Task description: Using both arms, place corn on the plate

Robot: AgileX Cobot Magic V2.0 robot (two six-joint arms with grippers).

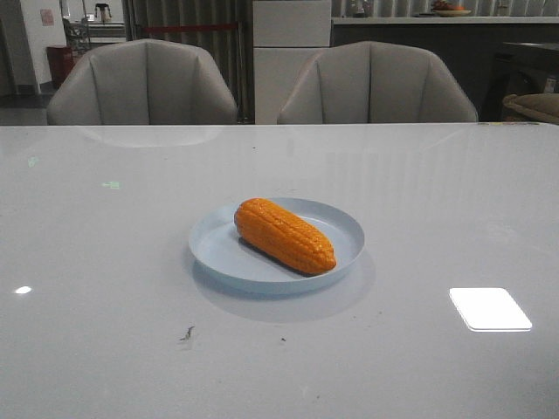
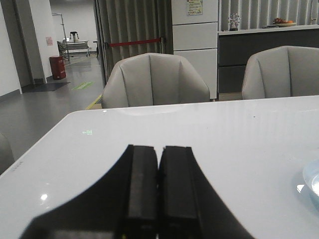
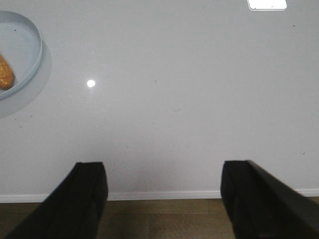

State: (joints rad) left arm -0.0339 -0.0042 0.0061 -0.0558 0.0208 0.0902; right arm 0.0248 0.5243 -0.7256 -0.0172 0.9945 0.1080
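The orange corn (image 1: pixel 284 235) lies on the pale-blue plate (image 1: pixel 210 244) at the middle of the white table, tapered end toward the front right. No arm or gripper shows in the front view. In the left wrist view my left gripper (image 2: pixel 159 149) is shut and empty above the table, with only the plate's edge (image 2: pixel 311 181) in sight. In the right wrist view my right gripper (image 3: pixel 163 167) is wide open and empty over the table's near edge, well away from the plate (image 3: pixel 30 50) and the corn's tip (image 3: pixel 5 74).
Two grey chairs (image 1: pixel 144 83) (image 1: pixel 376 83) stand behind the table's far edge. A bright window reflection (image 1: pixel 489 308) lies on the table at the front right. A small dark mark (image 1: pixel 187 333) sits in front of the plate.
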